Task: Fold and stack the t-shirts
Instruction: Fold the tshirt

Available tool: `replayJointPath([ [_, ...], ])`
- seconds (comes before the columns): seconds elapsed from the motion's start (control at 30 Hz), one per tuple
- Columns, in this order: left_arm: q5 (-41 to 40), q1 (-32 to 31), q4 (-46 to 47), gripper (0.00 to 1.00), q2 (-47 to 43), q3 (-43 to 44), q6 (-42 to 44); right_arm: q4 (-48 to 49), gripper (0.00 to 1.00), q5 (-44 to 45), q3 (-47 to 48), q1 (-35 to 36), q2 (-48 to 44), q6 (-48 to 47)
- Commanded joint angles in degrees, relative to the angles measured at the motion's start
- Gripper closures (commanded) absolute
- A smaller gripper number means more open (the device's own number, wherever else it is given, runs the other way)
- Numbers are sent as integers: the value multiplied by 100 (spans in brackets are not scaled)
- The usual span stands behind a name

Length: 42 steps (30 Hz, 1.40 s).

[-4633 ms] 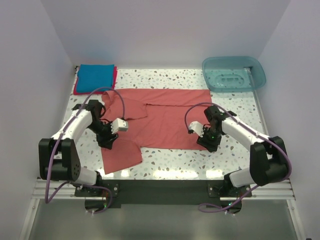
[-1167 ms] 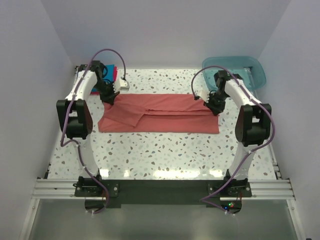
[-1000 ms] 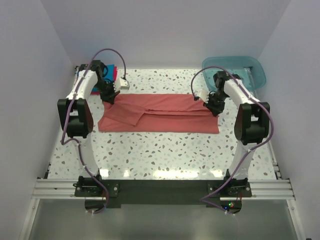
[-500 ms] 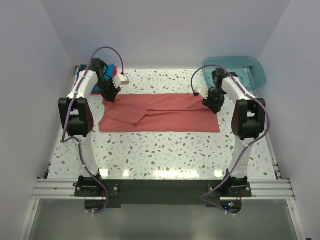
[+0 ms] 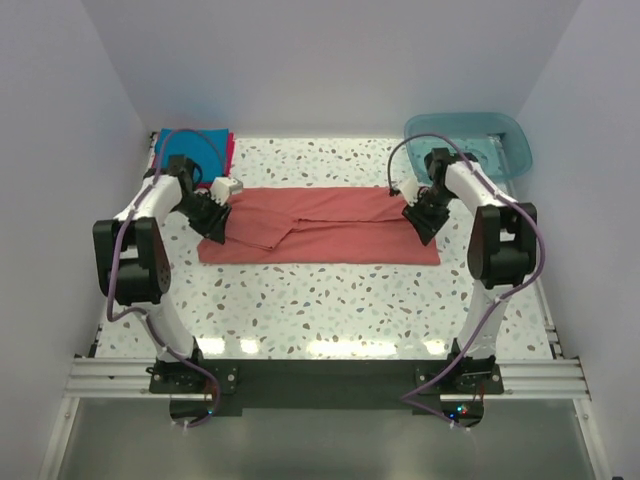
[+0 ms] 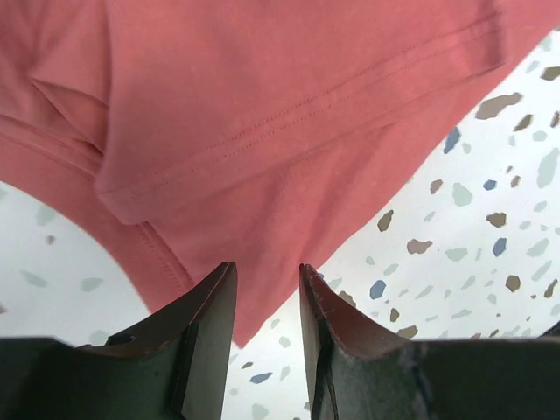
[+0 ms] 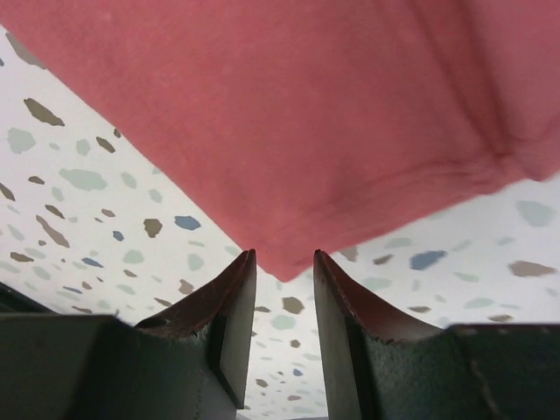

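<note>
Left gripper (image 6: 265,273): jaws slightly parted, holding nothing, over the left end of the salmon-red shirt (image 5: 320,225). Right gripper (image 7: 283,258): likewise, at the right end. The shirt lies as a long band across the far half of the table (image 5: 330,300). Judged: lengthwise fold done. Next move calls for pinching the near edge at both ends.

Robot lab test cell, not home or shop. Evidence:
- plain white walls (image 5: 330,60) box in work area beyond and to both sides of arms
- speckled terrazzo-pattern tabletop (image 5: 330,310) under both arms
- left arm (image 5: 160,200) and right arm (image 5: 470,190) bolted to black plate (image 5: 320,375) on aluminium rail (image 5: 100,378) at near edge
- purple cable (image 5: 186,131) looped loose along each arm
- few props: salmon-red t-shirt (image 5: 320,228) between arms, folded blue t-shirt (image 5: 190,150) beyond left arm, translucent teal tub (image 5: 468,146) beyond right arm
</note>
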Motion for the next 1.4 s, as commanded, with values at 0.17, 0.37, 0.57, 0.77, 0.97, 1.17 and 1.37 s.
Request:
replayJointPath([
  [0.17, -543, 30, 982, 64, -24, -1076, -635, 810, 65, 436, -1098, 94, 57, 204],
  [0.37, -482, 21, 992, 67, -454, -1859, -626, 1092, 68, 964, -1881, 32, -249, -200],
  [0.57, 360, 47, 623, 64, -1226, -1764, -766, 565, 64, 334, -1295, 58, -952, -1],
  [0.77, 872, 144, 745, 55, -1273, -789, -1617, 659, 57, -1293, 262, 899, -1059, 1677],
  [0.97, 889, 443, 789, 54, -482, -137, -2463, 2311, 53, -1698, 342, 2121, -673, 3962],
  [1.17, 696, 540, 939, 54, -77, -146, -2656, 3358, 48, -1698, 465, 2975, 13, 6064],
  [1.37, 643, 628, 1035, 54, 116, -199, -2692, 3763, 45, -1426, 457, 3468, 382, 7093],
])
